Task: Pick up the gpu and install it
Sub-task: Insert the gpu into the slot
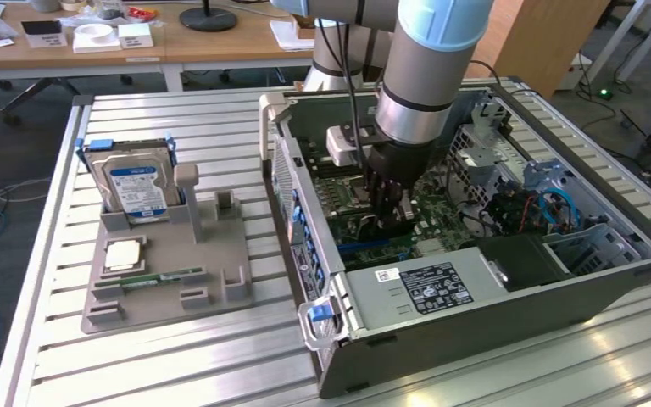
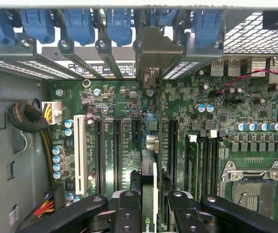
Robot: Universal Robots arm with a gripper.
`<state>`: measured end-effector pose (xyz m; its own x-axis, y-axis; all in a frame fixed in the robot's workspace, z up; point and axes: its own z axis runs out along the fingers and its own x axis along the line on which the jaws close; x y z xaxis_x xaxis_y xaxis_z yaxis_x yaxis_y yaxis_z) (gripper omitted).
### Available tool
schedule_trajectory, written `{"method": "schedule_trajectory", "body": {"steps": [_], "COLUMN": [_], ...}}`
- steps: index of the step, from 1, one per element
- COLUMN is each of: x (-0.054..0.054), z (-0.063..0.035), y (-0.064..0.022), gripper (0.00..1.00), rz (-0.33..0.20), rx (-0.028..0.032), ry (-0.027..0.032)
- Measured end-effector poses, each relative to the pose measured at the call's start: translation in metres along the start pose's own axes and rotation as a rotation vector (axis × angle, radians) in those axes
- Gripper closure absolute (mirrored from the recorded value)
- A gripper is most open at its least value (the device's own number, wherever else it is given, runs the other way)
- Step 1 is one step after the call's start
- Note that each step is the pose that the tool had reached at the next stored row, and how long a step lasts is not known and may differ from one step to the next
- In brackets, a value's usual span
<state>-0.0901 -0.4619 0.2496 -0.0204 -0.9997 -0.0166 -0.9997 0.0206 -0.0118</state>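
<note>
The open computer case [image 1: 529,297] lies on its side on the slatted table, and my gripper [image 1: 388,212] reaches down into it over the green motherboard [image 1: 348,191]. In the wrist view the gpu [image 2: 149,170] stands on edge between my black fingers [image 2: 126,208], in line with an expansion slot. Its silver bracket [image 2: 151,53] sits against the rear slot openings under the blue clips [image 2: 119,24]. My gripper [image 2: 151,206] is shut on the card. Whether the card's lower edge sits fully in the slot is hidden.
A grey fixture [image 1: 167,280] on the exterior view's left holds a silver hard drive with a blue label [image 1: 133,186], a square chip [image 1: 125,254] and a green memory stick [image 1: 167,277]. The power supply [image 1: 439,284], drive cage [image 1: 597,246] and case walls close in around the arm.
</note>
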Motion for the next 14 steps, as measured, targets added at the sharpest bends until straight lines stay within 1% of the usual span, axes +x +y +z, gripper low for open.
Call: {"method": "schedule_trajectory", "body": {"steps": [14], "x": [0.0], "z": [0.0025], "y": [0.0], "gripper": [0.74], "rz": [0.0], "rx": [0.0], "ry": [-0.0001]}}
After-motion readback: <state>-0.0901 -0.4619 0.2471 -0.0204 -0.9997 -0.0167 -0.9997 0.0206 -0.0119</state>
